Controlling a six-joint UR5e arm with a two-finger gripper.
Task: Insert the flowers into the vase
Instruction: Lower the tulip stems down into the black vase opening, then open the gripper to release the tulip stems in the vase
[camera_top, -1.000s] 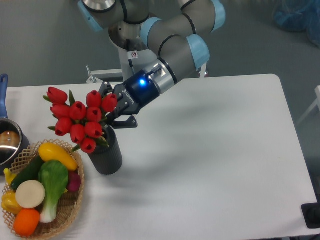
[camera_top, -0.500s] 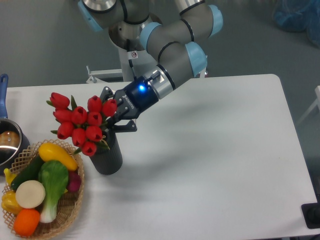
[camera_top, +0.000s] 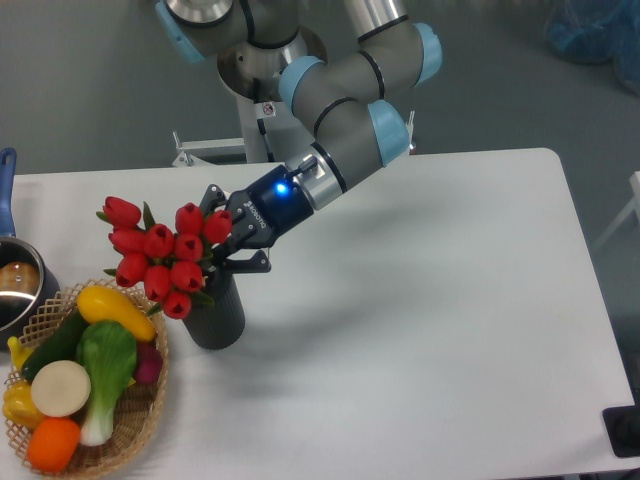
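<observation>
Compared with the frame one second earlier, my jaws and the flowers (camera_top: 165, 256) have shifted slightly down, and my upper arm joints have rotated so that the forearm now slopes more steeply toward the vase (camera_top: 213, 312). The lowest tulip heads now sit closer to the vase mouth. My jaws (camera_top: 228, 243) are clenched on the flowers at the stems, just behind the red heads; the exact contact point is hidden by the heads and leaves. The bunch leans out to the left of the jaws, with its heads above and partly in front of the vase mouth. How far the stems reach into the vase cannot be told. The vase stands upright on the white surface (camera_top: 420, 330), just beside the wicker basket (camera_top: 140, 425) of toy vegetables. My arm reaches in from the mount at the rear of the surface, forearm angled down and to the left, with the blue wrist light (camera_top: 281, 187) lit. A metal pot (camera_top: 14, 290) with a blue handle sits at the left edge.
</observation>
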